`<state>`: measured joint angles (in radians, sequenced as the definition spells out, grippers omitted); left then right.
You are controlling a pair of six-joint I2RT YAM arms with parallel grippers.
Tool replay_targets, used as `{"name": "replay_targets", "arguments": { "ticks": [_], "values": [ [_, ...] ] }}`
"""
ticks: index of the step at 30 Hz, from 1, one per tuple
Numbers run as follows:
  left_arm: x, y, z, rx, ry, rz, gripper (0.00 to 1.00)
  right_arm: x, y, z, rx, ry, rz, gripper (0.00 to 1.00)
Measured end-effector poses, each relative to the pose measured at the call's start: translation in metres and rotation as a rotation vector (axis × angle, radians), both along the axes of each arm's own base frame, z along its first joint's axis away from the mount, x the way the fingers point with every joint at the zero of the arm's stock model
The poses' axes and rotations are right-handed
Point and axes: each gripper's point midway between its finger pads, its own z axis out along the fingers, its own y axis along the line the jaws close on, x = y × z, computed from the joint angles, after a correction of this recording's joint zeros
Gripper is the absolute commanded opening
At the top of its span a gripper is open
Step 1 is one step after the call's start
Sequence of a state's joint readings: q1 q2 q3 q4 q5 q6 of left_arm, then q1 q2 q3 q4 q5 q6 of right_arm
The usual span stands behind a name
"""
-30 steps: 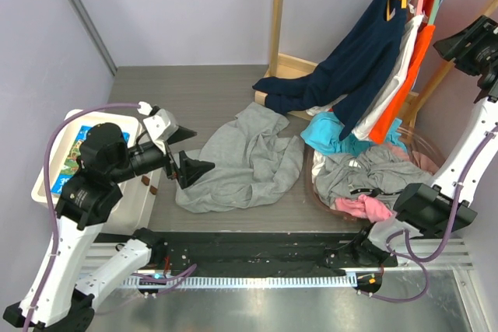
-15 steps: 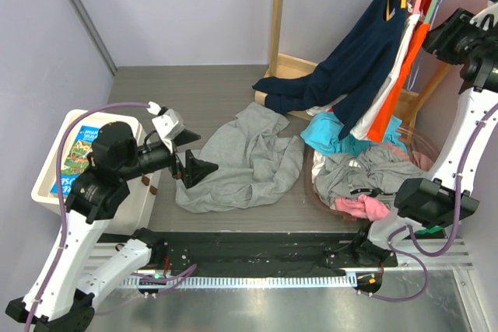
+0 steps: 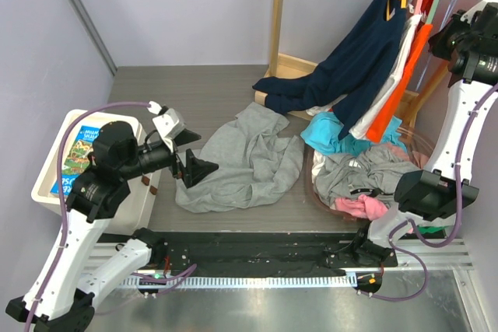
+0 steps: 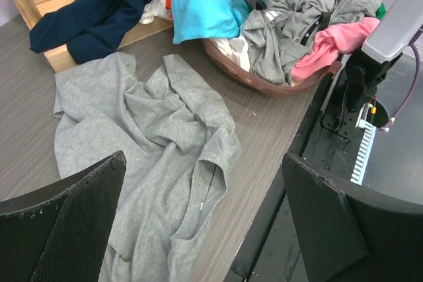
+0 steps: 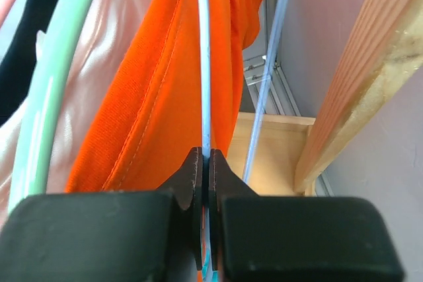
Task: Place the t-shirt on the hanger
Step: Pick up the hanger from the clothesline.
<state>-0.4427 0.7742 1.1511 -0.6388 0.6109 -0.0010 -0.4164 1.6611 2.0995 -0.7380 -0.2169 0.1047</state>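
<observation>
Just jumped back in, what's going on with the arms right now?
The right gripper is up at the clothes rack, shut on the thin pale-blue hanger beside an orange garment. The left gripper is open, hovering at the edge of the grey t-shirt, which lies crumpled on the table, not yet on the hanger.

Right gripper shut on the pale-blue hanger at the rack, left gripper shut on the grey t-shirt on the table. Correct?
Not quite: the left gripper is open, fingers spread wide over the t-shirt on the table, gripping nothing, as the left wrist view shows. The right gripper is indeed shut on the hanger at the rack.
</observation>
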Motion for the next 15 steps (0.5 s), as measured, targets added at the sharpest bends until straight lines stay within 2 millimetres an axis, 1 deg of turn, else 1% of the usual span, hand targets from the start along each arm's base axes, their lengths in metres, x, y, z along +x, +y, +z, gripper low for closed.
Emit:
{"name": "replay_targets", "arguments": {
  "ticks": [4,6,8,10,13,15],
  "values": [
    [0.002,-0.001,-0.002,0.004,0.007,0.0,1.0,-0.004,0.004,0.006,-0.005,-0.026,0.009,0.01],
    [0.002,-0.001,-0.003,0.006,0.011,-0.001,1.0,-0.009,0.007,0.013,-0.014,-0.051,0.013,0.01],
    [0.003,-0.001,-0.003,0.009,0.009,-0.002,1.0,-0.015,0.011,0.027,-0.029,-0.093,0.019,0.01],
    [0.004,-0.001,-0.004,0.012,0.007,-0.003,1.0,-0.023,0.017,0.044,-0.05,-0.147,0.033,0.01],
    [0.004,-0.001,-0.006,0.018,0.012,-0.003,1.0,-0.039,0.027,0.072,-0.081,-0.221,0.047,0.01],
    [0.004,-0.001,-0.006,0.022,0.011,-0.004,1.0,-0.051,0.031,0.083,-0.094,-0.245,0.04,0.01]
  ]
}}
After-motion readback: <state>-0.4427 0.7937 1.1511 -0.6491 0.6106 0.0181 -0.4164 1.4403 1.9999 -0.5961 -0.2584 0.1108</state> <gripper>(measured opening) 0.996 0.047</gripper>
